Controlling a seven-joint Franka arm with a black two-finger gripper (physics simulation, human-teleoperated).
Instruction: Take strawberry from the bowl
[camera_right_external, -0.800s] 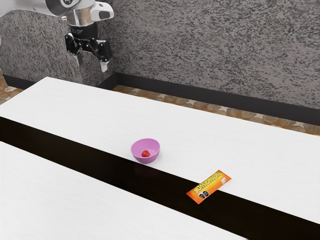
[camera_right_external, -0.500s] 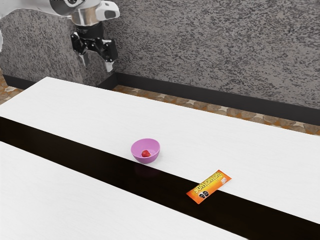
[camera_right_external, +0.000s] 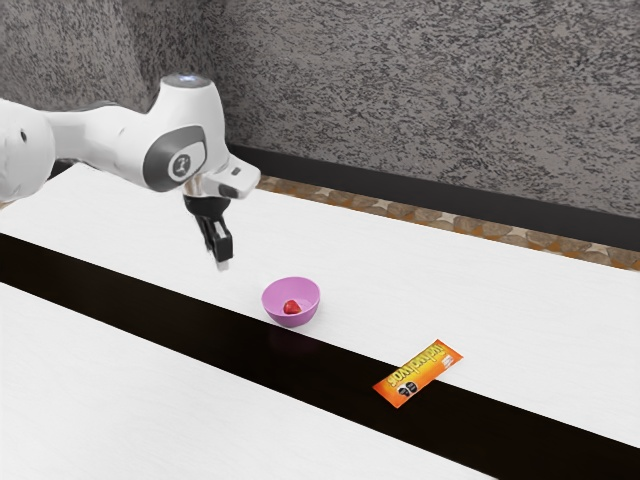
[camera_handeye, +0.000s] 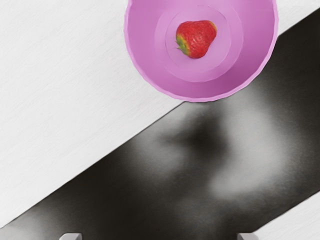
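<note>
- The claw (camera_right_external: 221, 261) hangs over the worktop (camera_right_external: 480, 290), its 2 fingers (camera_handeye: 71, 236) wide apart.
- The strawberry (camera_handeye: 196, 38) is on its side in the pink bowl (camera_right_external: 291, 290). Its green end points roughly to the claw's side, its long way about along the black stripe (camera_right_external: 150, 310). It's lower than the claw, off to the exterior view's right.
- Farther right there: an orange packet (camera_right_external: 418, 374).

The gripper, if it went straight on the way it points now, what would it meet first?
My gripper would probably meet the black tabletop band first, passing beside the pink bowl, though depth is hard to judge.
</note>
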